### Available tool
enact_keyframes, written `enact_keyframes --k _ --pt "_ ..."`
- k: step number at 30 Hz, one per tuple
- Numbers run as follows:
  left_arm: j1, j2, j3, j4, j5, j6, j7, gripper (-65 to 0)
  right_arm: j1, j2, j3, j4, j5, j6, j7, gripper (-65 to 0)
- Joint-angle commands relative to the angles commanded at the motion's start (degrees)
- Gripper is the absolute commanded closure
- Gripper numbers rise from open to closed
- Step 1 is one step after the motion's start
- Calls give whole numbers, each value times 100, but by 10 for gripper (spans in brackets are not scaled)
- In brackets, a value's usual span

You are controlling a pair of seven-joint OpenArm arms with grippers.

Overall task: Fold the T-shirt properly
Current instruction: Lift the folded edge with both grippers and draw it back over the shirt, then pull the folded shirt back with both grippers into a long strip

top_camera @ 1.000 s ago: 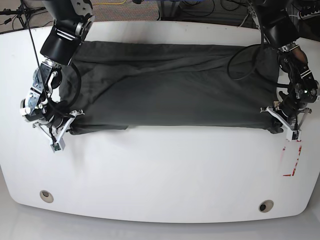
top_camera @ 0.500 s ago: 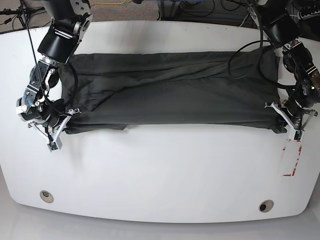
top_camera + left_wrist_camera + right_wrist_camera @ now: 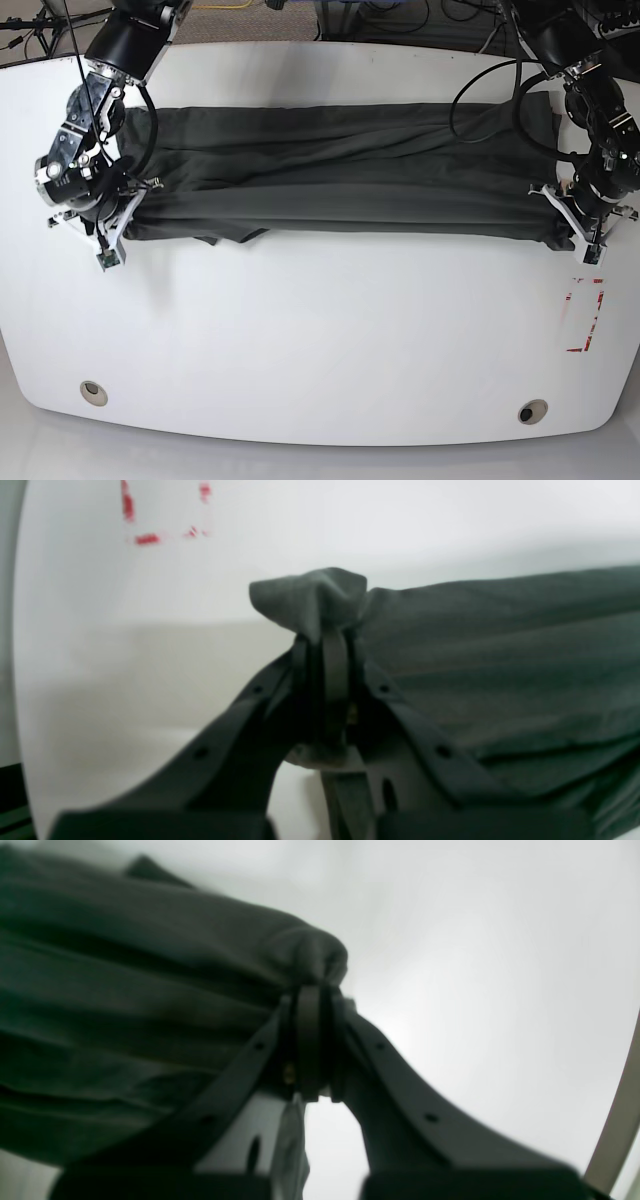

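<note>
Shirt (image 3: 340,170). Lay as a long dark band across the far half of the table (image 3: 320,340), doubled lengthwise and drawn taut from one table end to the other. Showed lengthwise wrinkles and a small flap hanging from the near edge, toward the table end under the right gripper (image 3: 105,250).

Left gripper (image 3: 330,630). Clamped fully closed on a bunched corner of cloth, at the table end bearing the red marks (image 3: 585,320). No gap visible between the jaws.

Right gripper. Clamped fully closed on the opposite bunched corner, at the other table end, in the same manner.

Hazards, as judged:
- Slipping of a corner, likely if tension rose, since thin cloth was held only by a small pinch.
- Skewed fold, likely if one arm travelled faster than the other.
- Trapped creases, likely if laid down without smoothing the wrinkles.
- Uneven hem, likely if the loose flap stayed untucked.
</note>
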Motion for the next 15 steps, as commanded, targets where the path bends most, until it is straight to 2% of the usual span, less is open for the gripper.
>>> enact_keyframes --k 5,9,15 --pt "273 -18 18 -9 0 -35 -9 -4 -413 -149 18 176 0 0 0 0" --pt "422 -18 0 -18 18 -290 -9 -4 -651 -185 18 193 0 0 26 0" --pt "686 -18 26 -35 26 -295 -9 -6 -853 -308 18 167 0 0 44 -13"
